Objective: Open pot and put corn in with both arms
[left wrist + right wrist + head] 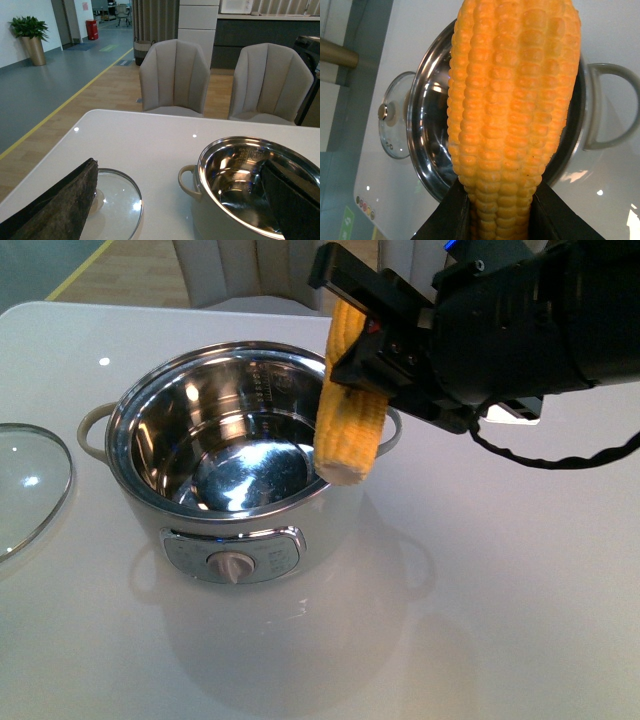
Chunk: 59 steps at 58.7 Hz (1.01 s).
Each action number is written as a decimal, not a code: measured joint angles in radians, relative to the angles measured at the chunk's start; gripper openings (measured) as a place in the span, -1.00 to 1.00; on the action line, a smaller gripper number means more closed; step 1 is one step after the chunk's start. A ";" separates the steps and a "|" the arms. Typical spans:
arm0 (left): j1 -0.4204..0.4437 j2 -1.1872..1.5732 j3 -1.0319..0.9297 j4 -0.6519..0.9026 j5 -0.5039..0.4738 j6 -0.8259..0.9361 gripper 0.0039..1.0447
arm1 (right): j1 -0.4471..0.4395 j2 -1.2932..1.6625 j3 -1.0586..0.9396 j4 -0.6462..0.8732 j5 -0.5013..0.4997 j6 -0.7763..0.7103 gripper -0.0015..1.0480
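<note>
One knobbly yellow corn cob [348, 410] hangs near-upright, pinched between the right gripper's [366, 340] matte black fingers, blunt end over the right rim of the open pot [240, 530]; mirror-steel bowl, cream body. Domed glass lid [30, 485] lies left on glossy white table [500, 590]. Left gripper [165, 200] fingers spread.

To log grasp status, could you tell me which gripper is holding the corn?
The right gripper clamps the corn; the left gripper holds nothing.
</note>
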 joint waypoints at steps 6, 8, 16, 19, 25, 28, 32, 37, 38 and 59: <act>0.000 0.000 0.000 0.000 0.000 0.000 0.88 | 0.029 0.029 0.036 -0.005 0.016 0.024 -0.61; 0.000 0.000 0.000 0.000 0.000 0.000 0.88 | 0.039 0.045 0.052 -0.006 0.021 0.037 -0.61; 0.000 0.000 0.000 0.000 0.000 0.000 0.88 | 0.058 0.091 0.094 -0.013 0.029 0.067 -0.61; 0.000 0.000 0.000 0.000 0.000 0.000 0.88 | 0.066 0.111 0.115 -0.013 0.029 0.088 -0.61; 0.000 0.000 0.000 0.000 0.000 0.000 0.88 | 0.076 0.138 0.142 -0.014 0.029 0.117 -0.60; 0.000 0.000 0.000 0.000 0.000 0.000 0.88 | 0.083 0.150 0.157 -0.015 0.029 0.134 -0.60; 0.000 0.000 0.000 0.000 0.000 0.000 0.88 | 0.093 0.167 0.175 -0.015 0.029 0.156 -0.60; 0.000 0.000 0.000 0.000 0.000 0.000 0.88 | 0.112 0.198 0.201 -0.014 0.035 0.201 -0.59; 0.000 0.000 0.000 0.000 0.000 0.000 0.88 | 0.116 0.204 0.206 -0.014 0.035 0.209 -0.59; 0.000 0.000 0.000 0.000 0.000 0.000 0.88 | 0.134 0.262 0.249 -0.017 0.054 0.250 -0.58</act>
